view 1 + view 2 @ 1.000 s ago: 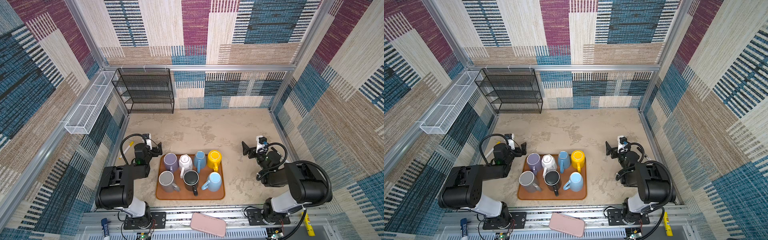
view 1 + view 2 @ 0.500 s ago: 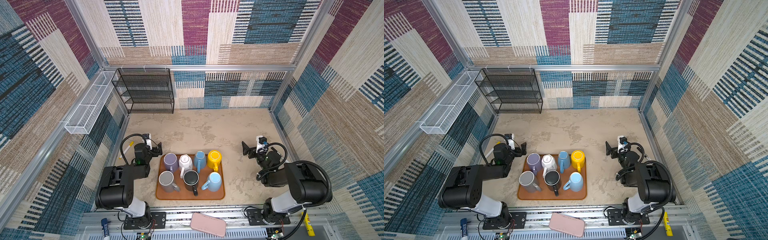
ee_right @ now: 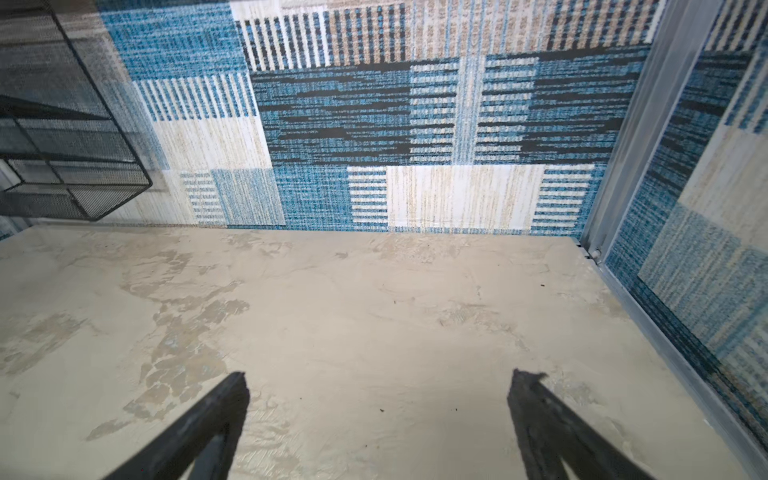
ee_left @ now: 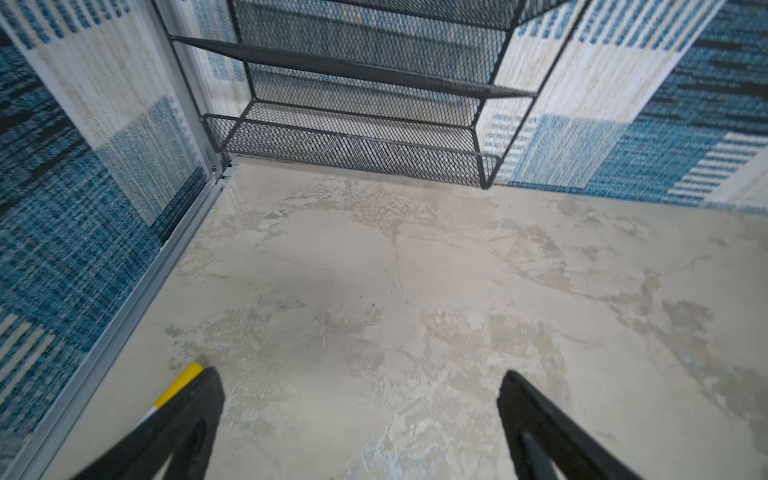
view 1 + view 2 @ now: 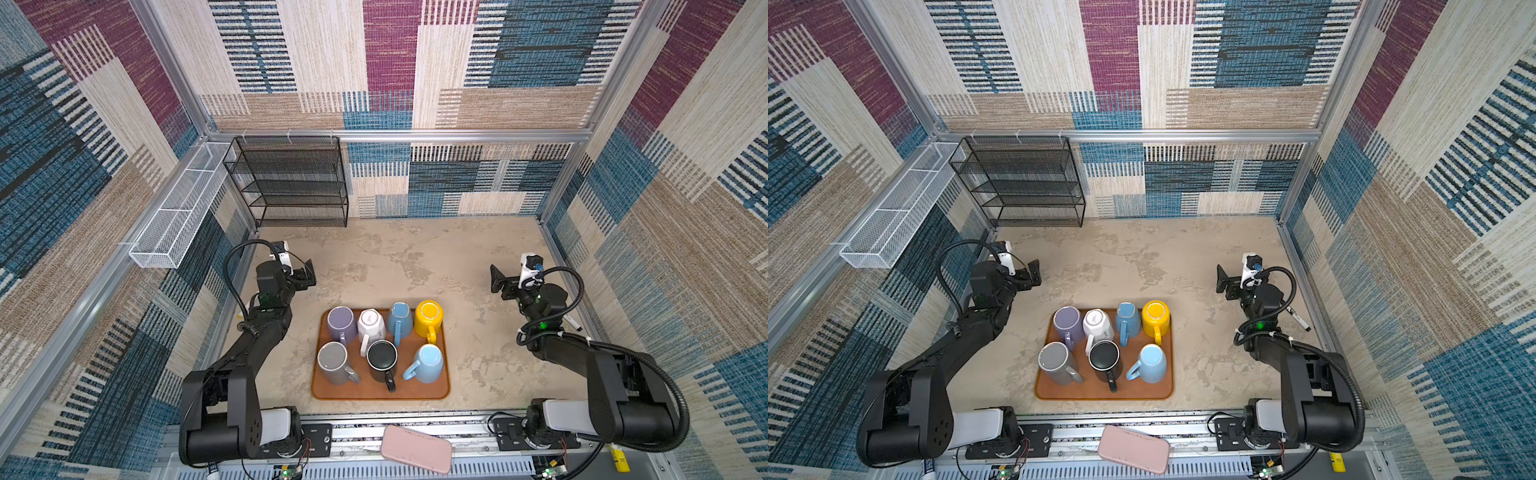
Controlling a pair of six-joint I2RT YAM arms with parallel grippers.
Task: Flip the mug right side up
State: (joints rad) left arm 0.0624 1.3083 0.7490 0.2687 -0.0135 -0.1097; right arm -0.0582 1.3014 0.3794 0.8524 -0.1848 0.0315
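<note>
Across the table (image 5: 395,249) both arms have risen over the last second; tray and mugs all lie as they did. Far left, the black wire rack (image 5: 291,183) stands against the back wall, its shelves bare. The left arm (image 5: 257,332) sits folded by the left wall and the right arm (image 5: 552,345) by the right wall, each well apart from the brown tray (image 5: 444,386) at near centre.

Seven mugs stand close together on that tray, and all seem to be mouth down with flat bases up. In the far row are the purple mug (image 5: 342,324), the white mug (image 5: 371,325), which leans a little, the blue mug (image 5: 400,319) and the yellow mug (image 5: 429,318). In the near row are the grey mug (image 5: 332,362), the black mug (image 5: 382,358) and the pale blue mug (image 5: 429,362).

The left claw (image 5: 306,274) is spread wide and empty over bare table, far left of the tray. The right claw (image 5: 498,282) is likewise wide and empty, far right of it. Neither wrist view shows a mug.

By my reading the task has not begun. Which mug is meant cannot be told, and the crowding leaves little room for fingers.
</note>
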